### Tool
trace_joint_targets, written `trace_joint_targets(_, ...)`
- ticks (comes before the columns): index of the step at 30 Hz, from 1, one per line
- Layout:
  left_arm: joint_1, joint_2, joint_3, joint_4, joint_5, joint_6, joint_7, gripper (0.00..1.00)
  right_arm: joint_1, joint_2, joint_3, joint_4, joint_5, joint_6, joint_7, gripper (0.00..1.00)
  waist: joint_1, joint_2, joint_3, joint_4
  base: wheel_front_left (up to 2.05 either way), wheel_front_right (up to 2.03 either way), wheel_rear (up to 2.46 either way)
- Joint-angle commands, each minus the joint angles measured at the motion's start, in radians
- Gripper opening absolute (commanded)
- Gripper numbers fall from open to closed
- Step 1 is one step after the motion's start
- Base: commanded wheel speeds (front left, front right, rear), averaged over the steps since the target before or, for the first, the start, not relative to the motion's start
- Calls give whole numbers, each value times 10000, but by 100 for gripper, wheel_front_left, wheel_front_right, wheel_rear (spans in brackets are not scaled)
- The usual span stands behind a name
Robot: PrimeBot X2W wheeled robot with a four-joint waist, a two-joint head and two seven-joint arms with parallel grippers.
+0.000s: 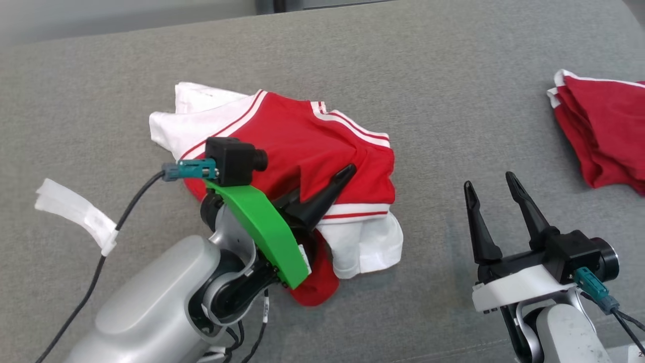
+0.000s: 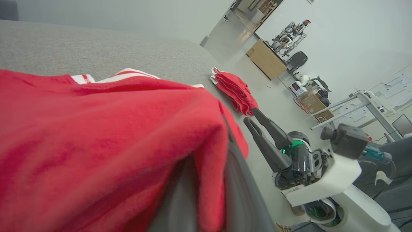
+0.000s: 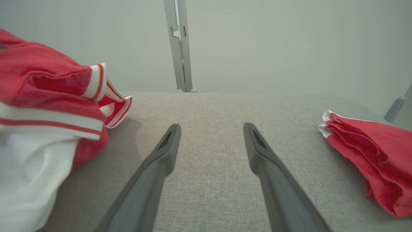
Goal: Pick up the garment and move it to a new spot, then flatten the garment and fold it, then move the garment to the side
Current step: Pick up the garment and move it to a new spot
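One red and white garment lies bunched near the middle of the grey counter, and we have our left tool closed on a fold of it, red cloth draped over it. Our right tool hangs wide open and empty to the garment's right, with a folded red pile well apart beyond.

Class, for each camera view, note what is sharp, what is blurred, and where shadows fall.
Head view: even light, no glare, the shirt sharp. Left wrist view: the shirt close to the lens is blurred, the right pincer beyond is crisp. Right wrist view: a soft shadow lies on the grey cushion beside the shirt; the pincer's fingers soften toward the bottom edge.
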Motion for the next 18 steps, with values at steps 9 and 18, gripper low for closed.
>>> trace_joint_targets(9,543,-607,-566,1845,713,476,-541,4,420,-11,134,-88,150,-11,-25,100,0,-1,-374,-1499,0,0,0)
trace_joint_targets(18,1243,-1007,-699,2935,1009,411,-1651,100,645,-13,23,-119,32,-11,-26,100,0,-1,-539,-1550,0,0,0)
